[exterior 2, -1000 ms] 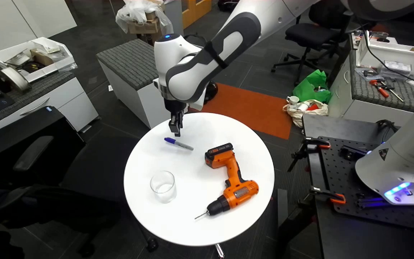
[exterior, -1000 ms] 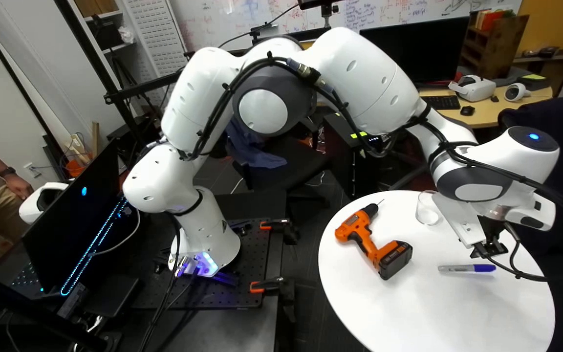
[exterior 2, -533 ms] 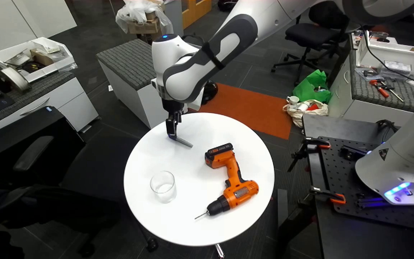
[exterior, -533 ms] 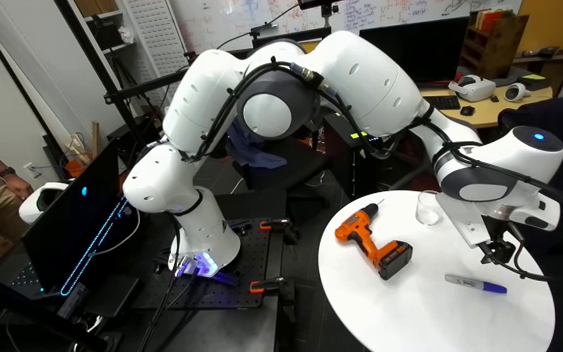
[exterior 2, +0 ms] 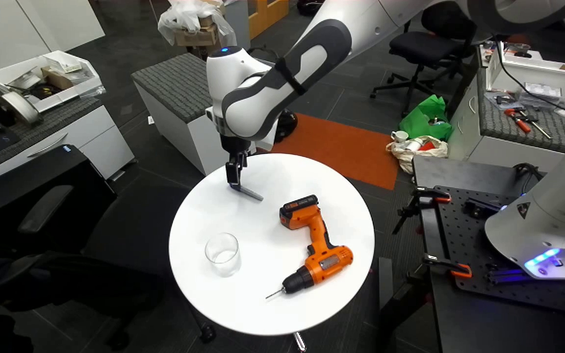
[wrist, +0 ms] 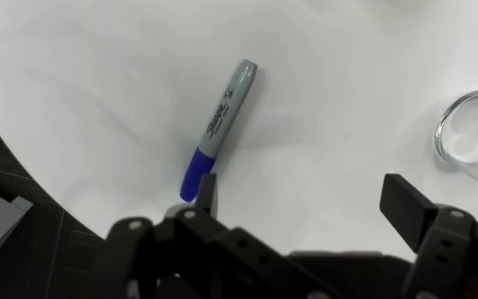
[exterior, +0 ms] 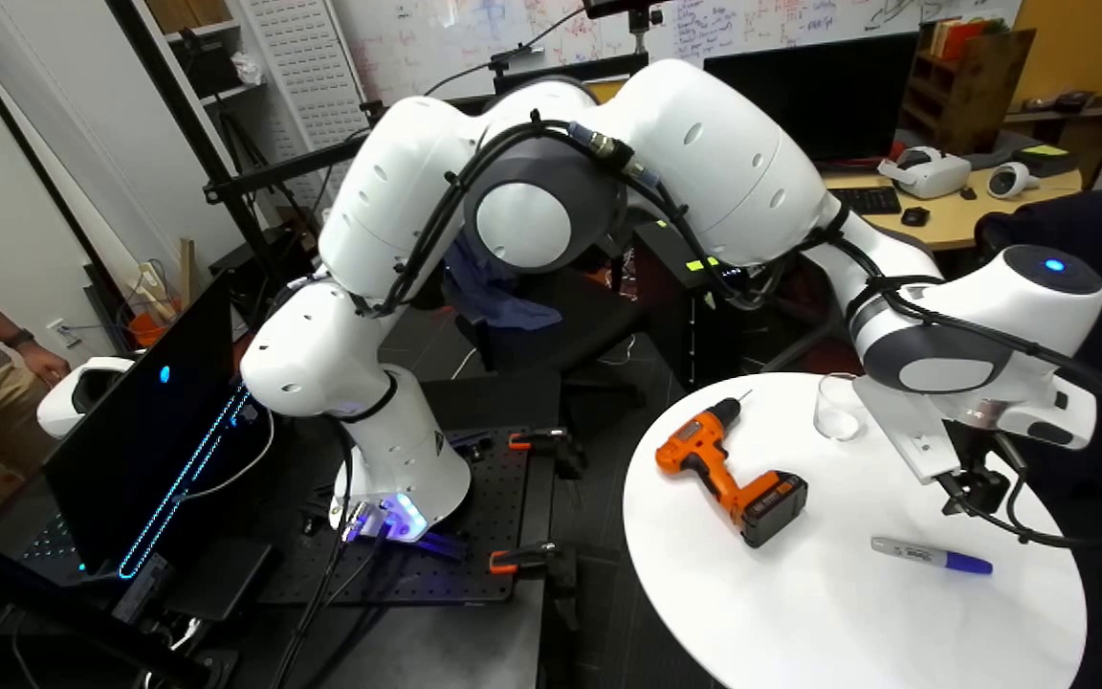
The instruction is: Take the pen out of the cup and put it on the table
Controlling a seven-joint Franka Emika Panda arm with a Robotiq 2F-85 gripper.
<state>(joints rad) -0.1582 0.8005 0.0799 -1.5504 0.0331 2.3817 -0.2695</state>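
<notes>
The pen (wrist: 226, 112), a grey marker with a blue cap, lies flat on the white round table (exterior 2: 263, 235), outside the cup. The clear cup (exterior 2: 223, 252) stands upright on the same tabletop with no pen in it; its near part shows at the right edge of the wrist view. My gripper (wrist: 299, 193) hangs above the table with its jaws wide apart and only bare tabletop seen between them. In the wrist view one fingertip overlaps the pen's capped end, and in an exterior view the gripper (exterior 2: 236, 174) hides part of that cap.
An orange-and-black drill (exterior 2: 317, 240) lies on the table, its battery toward the pen and its bit toward the cup's side. The table's round edge passes close to the gripper. A black cable (exterior: 1077, 545) loops beside the wrist.
The jaws have spread wide over the last second. In both exterior views the pen has shifted and turned a little, and it has lain still since half a second ago. The arm has moved slightly.
</notes>
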